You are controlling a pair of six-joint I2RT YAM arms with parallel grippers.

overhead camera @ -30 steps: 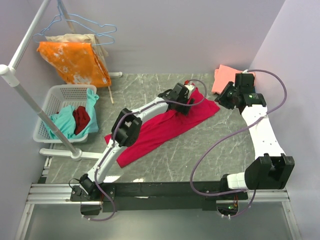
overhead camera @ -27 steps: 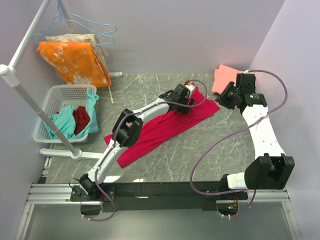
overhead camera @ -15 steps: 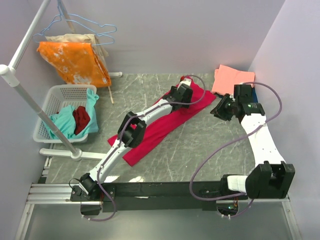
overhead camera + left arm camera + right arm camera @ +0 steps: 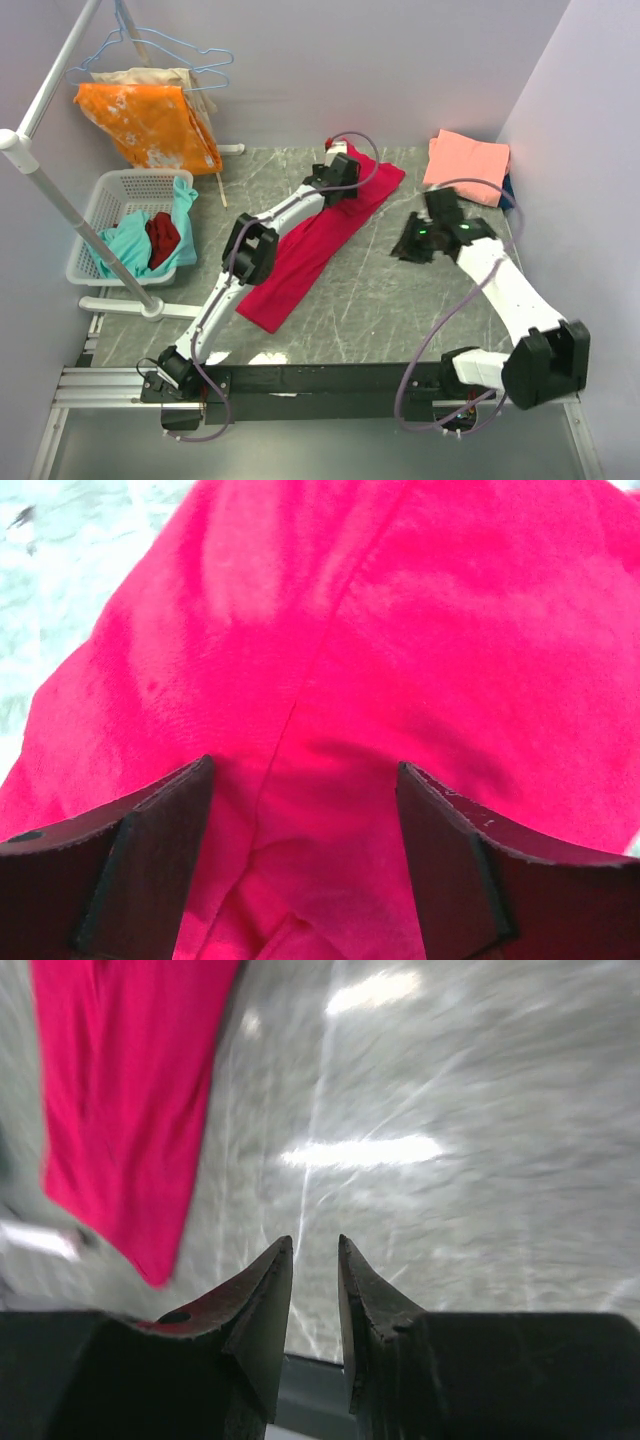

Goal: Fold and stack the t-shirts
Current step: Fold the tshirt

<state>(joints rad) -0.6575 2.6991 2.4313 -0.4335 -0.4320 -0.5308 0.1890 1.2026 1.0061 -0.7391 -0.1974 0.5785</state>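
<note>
The crimson-red t-shirt (image 4: pixel 310 250) lies folded into a long strip running diagonally from the near left to the far middle of the table. My left gripper (image 4: pixel 338 168) is down on its far end. In the left wrist view its jaws (image 4: pixel 305 765) stand wide apart with red cloth (image 4: pixel 400 630) bunched between them. My right gripper (image 4: pixel 405 247) hovers over bare table to the right of the strip, empty, its jaws (image 4: pixel 315 1240) a narrow gap apart. The shirt's near end shows in the right wrist view (image 4: pixel 120 1090). The salmon-pink t-shirt (image 4: pixel 468 155) lies folded at the far right, a dark blue edge (image 4: pixel 509 188) beside it.
A white basket (image 4: pixel 100 200) with teal and dark red cloth stands at the left. An orange white-blotched cloth (image 4: pixel 150 125) hangs on a rack whose pole (image 4: pixel 60 200) crosses the left side. Walls close the back and right.
My left gripper has moved a little to the left and the red strip's far end has swung with it. My right gripper has drawn back from the shirt's right corner towards the near middle.
</note>
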